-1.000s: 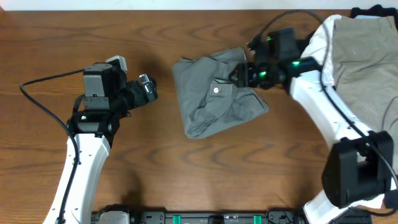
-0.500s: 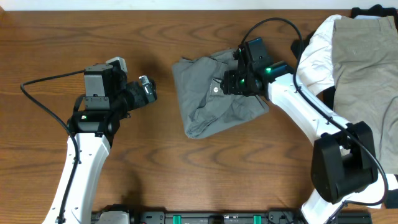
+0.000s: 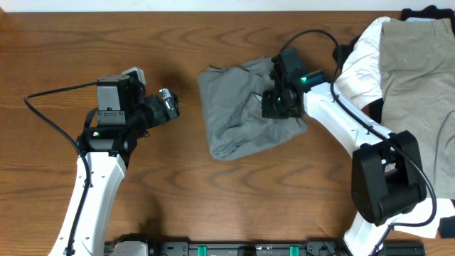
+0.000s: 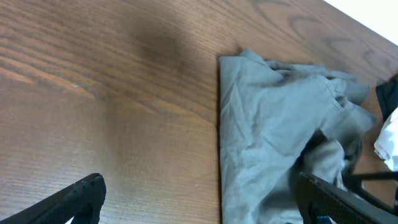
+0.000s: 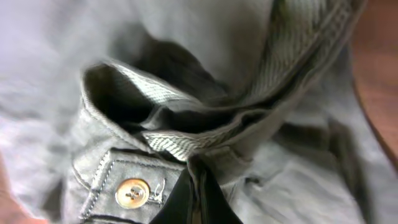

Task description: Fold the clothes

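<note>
At the lower centre of the right wrist view, the right fingers are pressed together on a waistband fold of the grey garment, just beside its button, probably to lift this edge for a fold. The garment lies crumpled at the centre of the table. The left fingers stand apart at its left, touching nothing. A pile of clothes lies at the upper right.

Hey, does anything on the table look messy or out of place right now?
The grey garment is crumpled rather than flat, its buttoned waistband bunched up where the right gripper pinches it. More clothes lie heaped at the right edge of the table.
</note>
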Robot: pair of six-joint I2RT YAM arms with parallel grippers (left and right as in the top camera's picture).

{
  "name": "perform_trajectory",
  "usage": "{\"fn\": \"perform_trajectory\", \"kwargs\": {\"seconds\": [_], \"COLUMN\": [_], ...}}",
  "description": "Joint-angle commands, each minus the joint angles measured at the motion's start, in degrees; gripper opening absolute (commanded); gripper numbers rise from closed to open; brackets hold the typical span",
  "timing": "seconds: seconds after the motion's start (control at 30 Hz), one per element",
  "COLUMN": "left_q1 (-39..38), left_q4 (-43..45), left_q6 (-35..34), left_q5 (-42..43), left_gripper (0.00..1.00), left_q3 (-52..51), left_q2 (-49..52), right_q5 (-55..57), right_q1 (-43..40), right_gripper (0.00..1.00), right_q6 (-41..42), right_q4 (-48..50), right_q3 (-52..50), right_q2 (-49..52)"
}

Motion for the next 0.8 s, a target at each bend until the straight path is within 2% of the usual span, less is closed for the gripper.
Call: {"fn": "perform_trajectory", "kwargs": {"seconds": [0.0,0.1,0.23,0.37,0.47,0.5,0.6,0.77], "left_q1": [0.22,0.22,0.22,0.22,0.22,0.22,0.22,0.22], "left_q4": [-0.17,-0.17,-0.15,-0.13,-0.15,-0.15,-0.15,-0.11], "left_q6": [1.2,1.18,1.18,1.2,1.2,1.2,1.2,1.22], "left_q5": [-0.44,-0.44,-0.44,-0.46,-0.46,-0.46,-0.46,-0.46], "left_gripper": [0.98,0.98,0.98,0.98,0.98,0.98,0.98,0.98], "left_q3": [0.15,0.15,0.15,0.15,0.15,0.15,0.15,0.15], "left_q2": [0.39,0.39,0.39,0.39,0.39,0.39,0.39,0.39], "right_q5": [5.16,10.16,11.19,8.04,4.94,4.0,3.43,3.45], "right_q1": [-1.16,-0.94,-0.96,-1.38,-1.38,-1.38,-1.38,-1.38], "right_gripper": [0.02,0.03,0.05,0.13,0.24,0.33,0.51,0.61], "right_q6": [0.98,2.54,3.76,2.82,0.57,0.0,-0.98,-3.13], "right_q4": [-5.51,-8.44,-6.82,-6.91,-7.32,-7.69,-8.09,-5.97], "right_q3": [-0.15,-2.05,-5.97,-5.03,-3.19,-2.43,-1.46,-1.4], "right_q2": [-1.88,-1.4,-1.36,-2.08,-4.04,-5.35,-8.87,-13.57]}}
